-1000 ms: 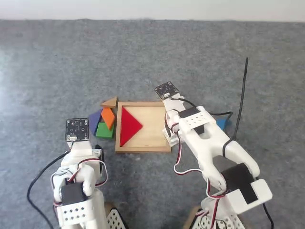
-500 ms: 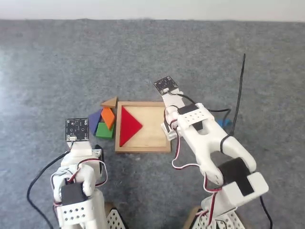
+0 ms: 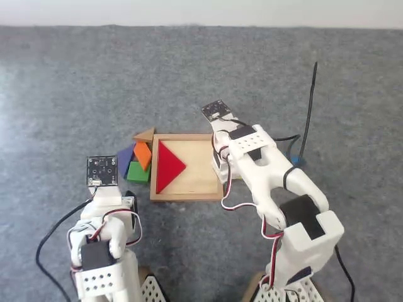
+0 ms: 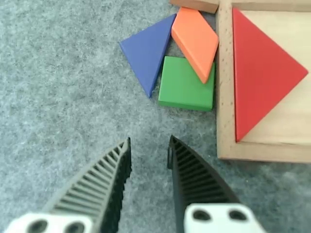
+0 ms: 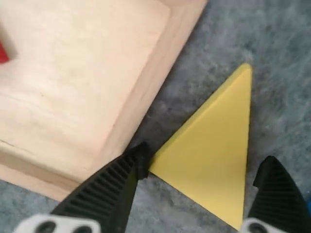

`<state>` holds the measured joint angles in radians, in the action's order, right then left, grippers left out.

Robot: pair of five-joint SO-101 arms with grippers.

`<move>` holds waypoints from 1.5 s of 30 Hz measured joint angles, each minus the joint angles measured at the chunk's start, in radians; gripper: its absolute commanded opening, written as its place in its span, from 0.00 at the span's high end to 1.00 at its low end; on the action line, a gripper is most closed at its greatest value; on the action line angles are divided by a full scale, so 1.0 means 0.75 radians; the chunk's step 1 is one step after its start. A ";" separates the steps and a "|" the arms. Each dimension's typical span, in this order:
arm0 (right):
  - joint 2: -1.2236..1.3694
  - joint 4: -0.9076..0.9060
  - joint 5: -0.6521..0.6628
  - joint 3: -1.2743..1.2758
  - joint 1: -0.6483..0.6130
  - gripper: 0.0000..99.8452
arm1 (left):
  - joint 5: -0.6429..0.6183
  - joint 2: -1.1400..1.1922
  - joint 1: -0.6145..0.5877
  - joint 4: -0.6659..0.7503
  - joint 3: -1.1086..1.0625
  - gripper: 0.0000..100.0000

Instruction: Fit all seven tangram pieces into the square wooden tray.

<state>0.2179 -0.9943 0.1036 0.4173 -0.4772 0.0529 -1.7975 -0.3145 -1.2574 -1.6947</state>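
The step in hand looks like picking up the yellow triangle [image 5: 218, 136], which is lying flat on the grey tabletop just outside the tray [image 3: 189, 197], on the side away from the loose pile. The right end effector [image 5: 205, 162] is straddling it with its jaws spread wide, one finger wedged between the tray's outer wall and the triangle's corner. Next it probably needs to close across the piece, lift it over the rim and turn it to sit against the red triangle [image 3: 169, 167], the sole piece lying inside the tray. That wall may be crowding the near finger.

On the tray's other side, the blue triangle [image 4: 148, 53], orange parallelogram [image 4: 196, 41], green square [image 4: 186, 83] and a bare wooden piece [image 4: 194, 4] are waiting, clustered against the rim. The left end effector [image 4: 149, 141] is hovering short of the green square, jaws narrowly parted and holding nothing.
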 measured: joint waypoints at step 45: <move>-0.063 -0.323 0.368 -0.356 0.033 0.86 | 0.000 0.000 0.000 0.000 0.000 0.88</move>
<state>0.1703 -1.2367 0.3798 0.1504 -0.4526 0.0529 -1.7975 -0.3145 -1.2574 -1.6947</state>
